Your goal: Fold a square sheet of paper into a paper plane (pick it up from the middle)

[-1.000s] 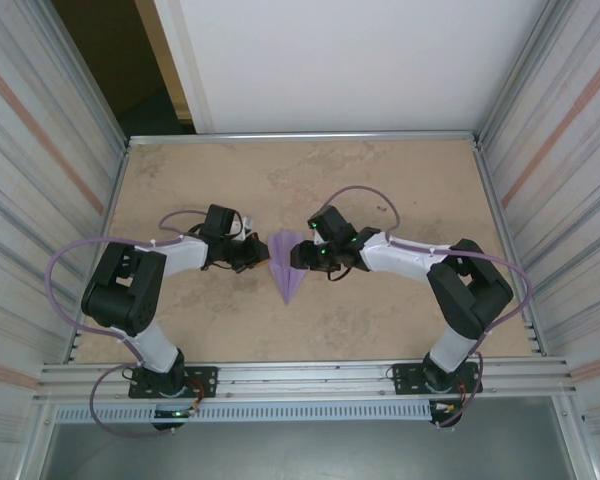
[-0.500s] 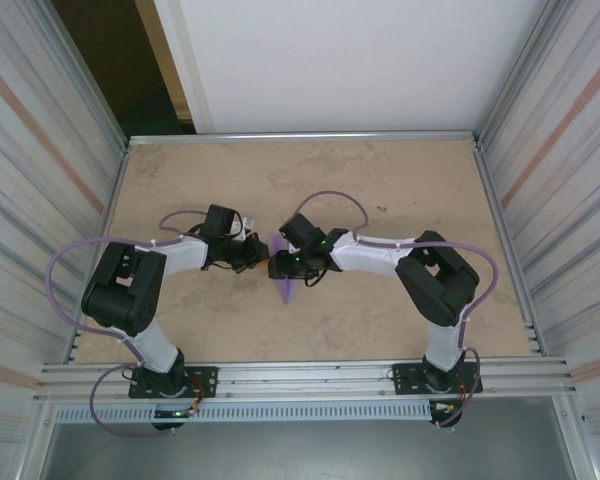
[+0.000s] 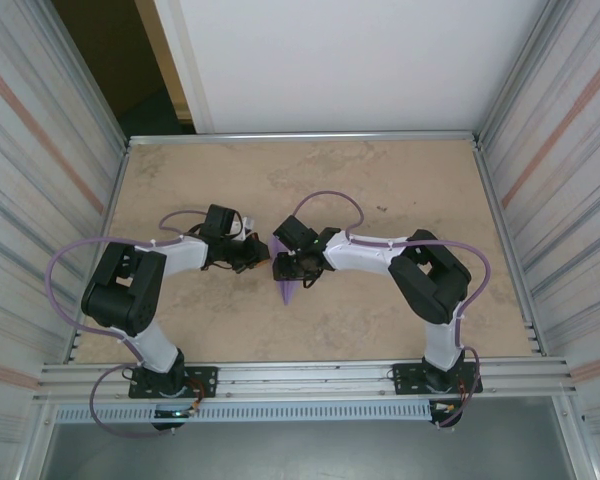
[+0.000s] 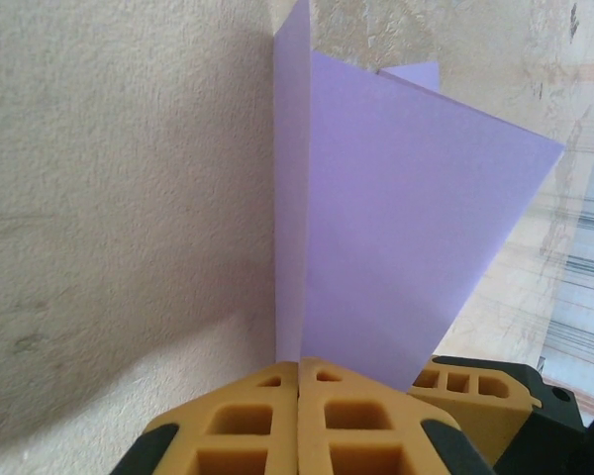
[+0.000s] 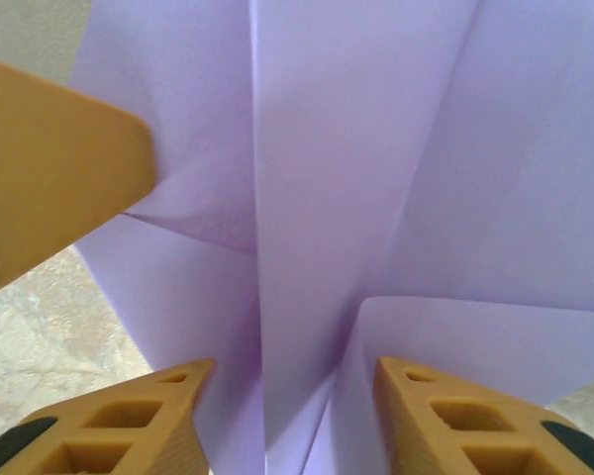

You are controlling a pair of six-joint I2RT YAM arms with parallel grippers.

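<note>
The square sheet of paper stands on the tan table as a lavender, partly folded paper plane, its point toward the near edge. My left gripper is shut on one upright fold of it, and the paper rises straight out of the closed left gripper. My right gripper comes from the right and covers the plane's middle. The right gripper is open, a yellow fingertip on either side of the centre crease. A left finger shows at the paper's left edge.
Both arms meet at the middle of the table. Striped curtains close in the left and right sides, and an aluminium rail runs along the near edge by the arm bases.
The right arm has swung left over the plane, now covering most of it, and its jaws have narrowed round the paper. The left arm has kept its grip and place.
</note>
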